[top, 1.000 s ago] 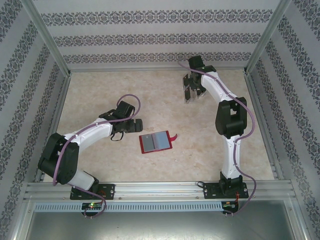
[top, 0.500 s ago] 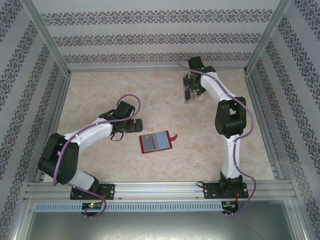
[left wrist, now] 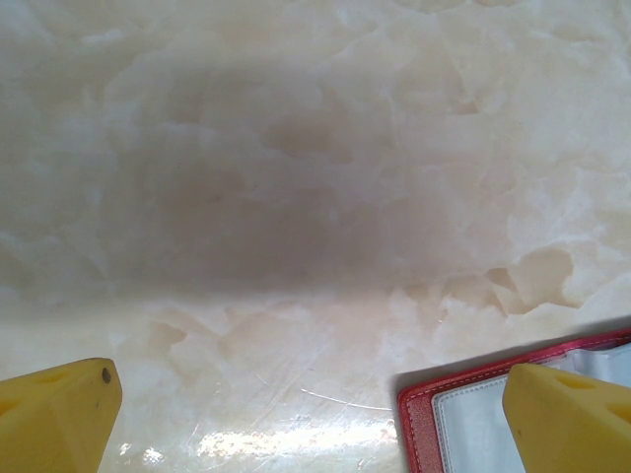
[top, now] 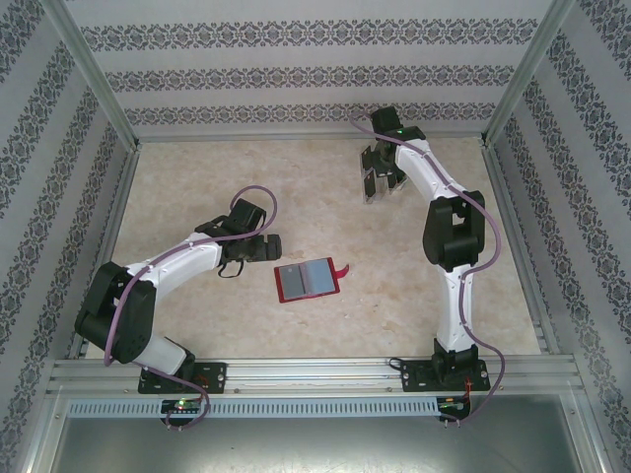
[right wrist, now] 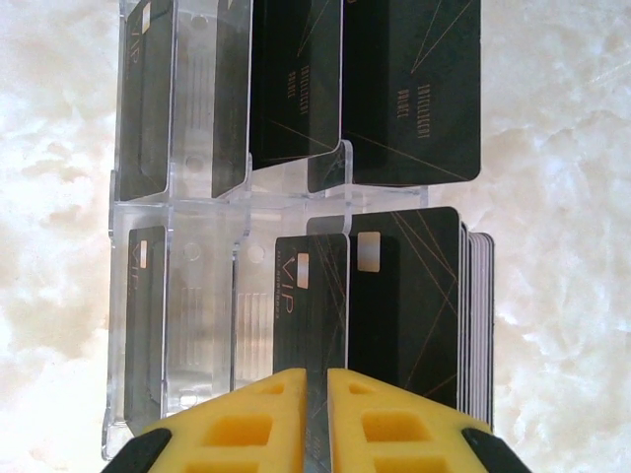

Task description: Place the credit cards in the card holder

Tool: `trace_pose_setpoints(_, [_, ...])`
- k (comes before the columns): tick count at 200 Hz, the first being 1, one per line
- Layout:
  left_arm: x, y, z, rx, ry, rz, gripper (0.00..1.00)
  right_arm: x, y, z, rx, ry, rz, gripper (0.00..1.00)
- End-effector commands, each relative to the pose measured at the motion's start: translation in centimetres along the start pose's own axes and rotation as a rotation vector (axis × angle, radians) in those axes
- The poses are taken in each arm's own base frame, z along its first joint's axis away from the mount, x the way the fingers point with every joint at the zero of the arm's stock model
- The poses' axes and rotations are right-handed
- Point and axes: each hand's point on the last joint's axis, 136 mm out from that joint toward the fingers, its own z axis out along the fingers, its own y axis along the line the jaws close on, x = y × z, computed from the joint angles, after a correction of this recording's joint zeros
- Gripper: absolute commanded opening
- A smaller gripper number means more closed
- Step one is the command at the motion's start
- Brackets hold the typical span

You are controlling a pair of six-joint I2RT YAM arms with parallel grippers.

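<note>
Top external view: just left of the open red card holder (top: 308,281), the left gripper (top: 264,248) is spread wide over the pale marbled table (top: 187,187). Well to the holder's right and farther back, the right gripper (right wrist: 317,379) is pinched nearly together above a clear rack (right wrist: 187,148) of black credit cards (right wrist: 409,305). Whether its slit grips one is unclear, and patterned walls (top: 296,79) enclose everything.

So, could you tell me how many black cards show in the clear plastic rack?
6: three black rectangular cards across the clear plastic rack's upper row, three across its lower; edges stacked behind the lower-right one suggest more hidden.
</note>
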Motion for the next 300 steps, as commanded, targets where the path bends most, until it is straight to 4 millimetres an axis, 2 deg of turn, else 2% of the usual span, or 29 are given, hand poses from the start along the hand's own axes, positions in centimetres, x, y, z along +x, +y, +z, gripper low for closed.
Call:
trace_pose_setpoints(1, [-0.3,0.3,-0.4,0.006,-0.016,0.007,1.0,0.3,0.5,0.3,-0.009,0.024,-0.001,0.15])
trace_pose_setpoints(45, [-0.2,0.2,-0.3,0.01,-0.013,0.008,1.0,0.5,-0.1,0.0,0.008,0.015,0.007,0.22])
trace_pose_setpoints(108, [-0.4,0.0,-0.3,0.017,-0.017,0.006,1.0,0.2,-0.6,-1.2,0.017,-0.013,0.008,0.23])
trace_pose_setpoints(168, [-0.4,0.1,-0.4,0.014,-0.018,0.008,1.0,0.5,-0.9,-0.5,0.039,0.004,-0.002,0.27])
trace_pose_setpoints(236, [-0.5,0.1,-0.4,0.012,-0.023,0.01,1.0,1.0,0.7,0.4,0.003,0.031,-0.021,0.28])
trace_pose_setpoints(300, [-0.5,0.2,-0.3,0.012,-0.025,0.009,1.0,0.7,2.2,-0.4,-0.032,0.013,-0.035,0.24])
